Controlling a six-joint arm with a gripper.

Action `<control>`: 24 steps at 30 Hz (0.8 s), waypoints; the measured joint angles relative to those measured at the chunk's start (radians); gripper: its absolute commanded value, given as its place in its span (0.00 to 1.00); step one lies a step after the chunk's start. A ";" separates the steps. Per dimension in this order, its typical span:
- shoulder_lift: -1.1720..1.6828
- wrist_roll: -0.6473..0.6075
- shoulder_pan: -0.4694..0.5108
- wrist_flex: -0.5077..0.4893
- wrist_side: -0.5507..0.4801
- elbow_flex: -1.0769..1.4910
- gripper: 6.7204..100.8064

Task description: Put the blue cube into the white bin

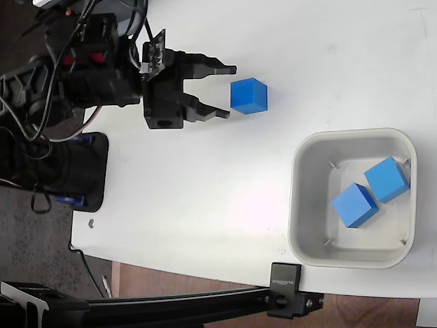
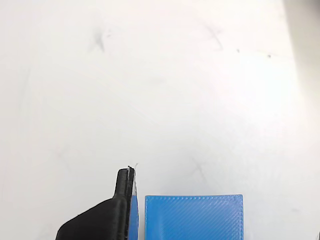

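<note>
The black two-finger gripper (image 1: 231, 91) stands spread apart and holds nothing, its two tips pointing rightward in the fixed view toward the small bright-blue matte cube (image 1: 248, 95) that sits on the white bench (image 1: 205, 205). In that view the tips reach just to the cube's left face, one above and one below its level, so the cube lies just beside the mouth of the jaws rather than between them. The wrist view shows one black finger (image 2: 117, 210) close alongside the cube's left edge, with a thin gap of bench between them; the other finger is out of frame, so whether the cube is properly straddled cannot be told from there. Well apart, to the lower right of the fixed view, stands the squarish off-white plastic bin (image 1: 300, 205) with rounded corners and a thick rim, and inside it lie two more blue cubes (image 1: 372, 193), near each other. Judging by this, two cubes are already stowed and the last is not yet grasped; closing on it, lifting, carrying and dropping it into the bin remain.
</note>
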 measured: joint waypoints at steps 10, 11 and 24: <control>-0.051 0.012 -0.005 -0.054 -0.021 -0.005 0.99; -0.051 0.015 -0.008 -0.057 -0.021 -0.005 0.99; -0.087 0.032 -0.028 -0.098 -0.021 -0.005 0.99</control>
